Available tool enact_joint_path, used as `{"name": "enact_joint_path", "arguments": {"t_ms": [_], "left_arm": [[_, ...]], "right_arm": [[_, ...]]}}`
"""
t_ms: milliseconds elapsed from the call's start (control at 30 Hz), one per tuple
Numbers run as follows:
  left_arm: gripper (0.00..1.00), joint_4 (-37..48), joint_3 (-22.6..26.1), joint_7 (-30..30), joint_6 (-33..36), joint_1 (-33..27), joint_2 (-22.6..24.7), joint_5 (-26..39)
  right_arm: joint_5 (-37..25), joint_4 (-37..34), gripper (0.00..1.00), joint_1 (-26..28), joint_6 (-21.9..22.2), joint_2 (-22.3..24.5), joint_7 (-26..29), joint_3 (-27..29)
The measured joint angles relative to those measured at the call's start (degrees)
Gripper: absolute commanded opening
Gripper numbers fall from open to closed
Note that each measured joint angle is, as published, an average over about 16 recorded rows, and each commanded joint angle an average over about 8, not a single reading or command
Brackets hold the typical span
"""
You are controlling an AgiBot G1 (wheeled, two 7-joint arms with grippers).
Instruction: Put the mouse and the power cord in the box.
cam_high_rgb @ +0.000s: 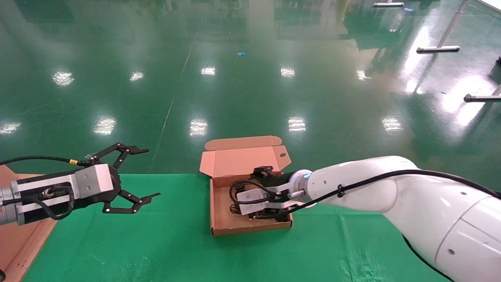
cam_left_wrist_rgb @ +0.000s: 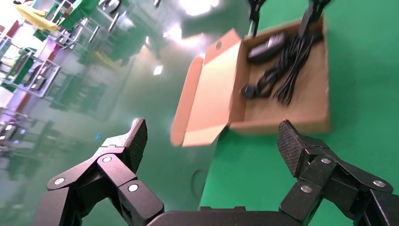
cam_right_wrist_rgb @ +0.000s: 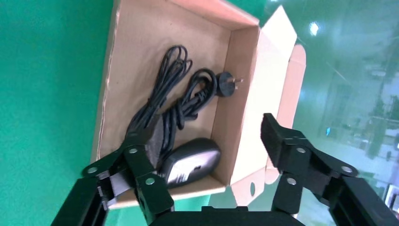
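Fingers of the right gripper (cam_right_wrist_rgb: 207, 141) stand spread above the box (cam_high_rgb: 219, 225), holding nothing; in the head view its wrist hides them and most of the box's contents. Fingers of the left gripper (cam_high_rgb: 139, 178) are spread too, empty, well off to the left over the green cloth (cam_high_rgb: 156, 243). Open-lidded, the box sits at the cloth's far edge. Inside lie the power cord (cam_right_wrist_rgb: 181, 101), looped with its plug toward the lid, and the mouse (cam_right_wrist_rgb: 190, 162) just beside it
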Motion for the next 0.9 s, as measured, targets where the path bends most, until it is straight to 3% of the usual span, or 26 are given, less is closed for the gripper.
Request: {"name": "enact_joint_path", "arguments": {"t_ms": [900], "left_arm": [[1.00,-18.4,-14.2,-26.5,9.3,9.2,-2.9,-1.3]], "right_arm": [[20.6,14.9,1.00,-14.6,-21.4,18.2,7.5,28.3]]}}
